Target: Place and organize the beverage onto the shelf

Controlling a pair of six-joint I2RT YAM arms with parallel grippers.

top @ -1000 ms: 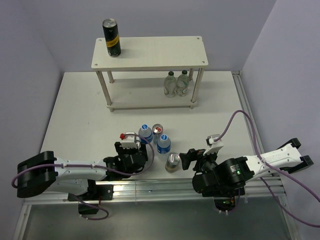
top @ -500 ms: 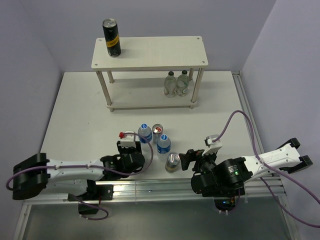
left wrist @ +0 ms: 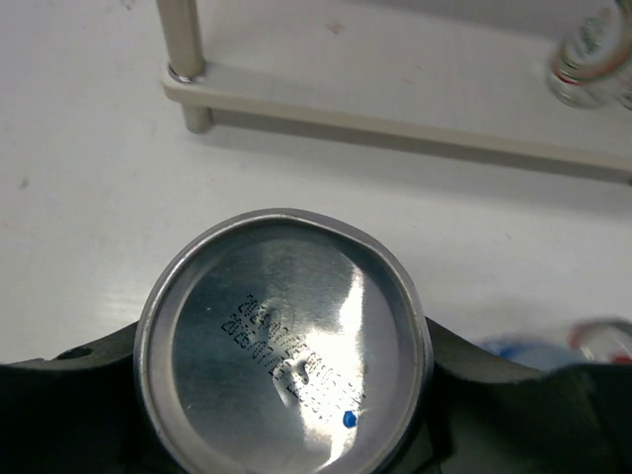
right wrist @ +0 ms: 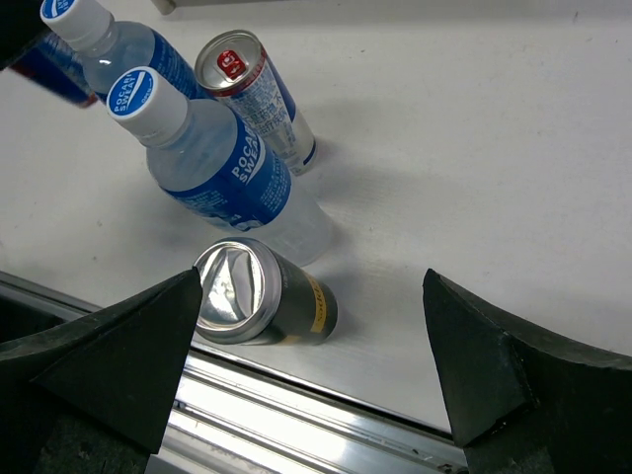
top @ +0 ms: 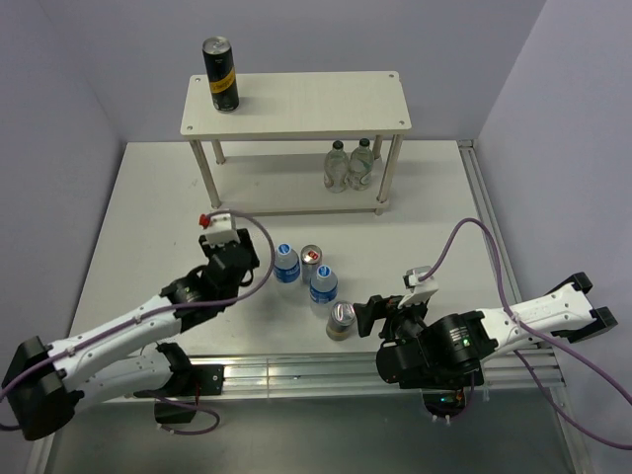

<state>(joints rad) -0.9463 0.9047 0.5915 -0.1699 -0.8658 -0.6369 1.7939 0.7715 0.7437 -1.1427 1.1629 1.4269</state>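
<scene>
The cream two-tier shelf (top: 296, 104) bears a tall black can with a gold band (top: 221, 74). In front of that shelf, clear plastic bottles (right wrist: 222, 173) show blue labels, white lettering; the slim blue-and-silver can (right wrist: 259, 99) has a red tab.

A silver-ended can (left wrist: 281, 346) sits gripped in the left pincer (left wrist: 284, 405), the shelf (left wrist: 395, 123) beyond

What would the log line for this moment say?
left gripper: shut on silver-bottomed can | right gripper: open by black-and-gold can | shelf: partly stocked

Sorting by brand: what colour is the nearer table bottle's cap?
Cap: blue top, white lettering; clearest in right wrist view.
</scene>
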